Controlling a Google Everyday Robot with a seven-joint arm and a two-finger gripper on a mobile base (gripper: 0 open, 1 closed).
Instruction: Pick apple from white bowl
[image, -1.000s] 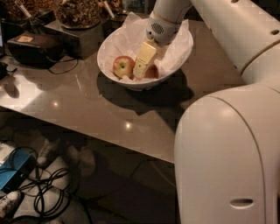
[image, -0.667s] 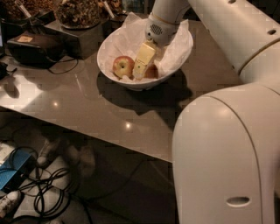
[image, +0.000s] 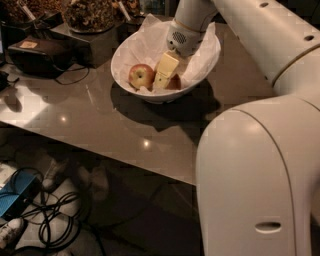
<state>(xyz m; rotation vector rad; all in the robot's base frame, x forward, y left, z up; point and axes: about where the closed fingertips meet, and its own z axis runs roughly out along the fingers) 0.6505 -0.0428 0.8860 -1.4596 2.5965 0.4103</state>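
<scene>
In the white bowl (image: 116, 68), hand (image: 161, 84) just beside an apple (image: 141, 76)

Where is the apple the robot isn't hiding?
On the grey table stands a big white bowl lined with paper. The gripper reaches down into its middle, and the apple lies just to its left in the picture. It shows fully; the other apple is half hidden behind the gripper.

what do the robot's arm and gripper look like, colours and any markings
The arm is smooth, glossy off-white, in thick rounded segments with a few small dark holes. Its wrist bears a round perforated grille. The gripper, down in the large glossy white bowl, is pale yellow and blocky.
</scene>
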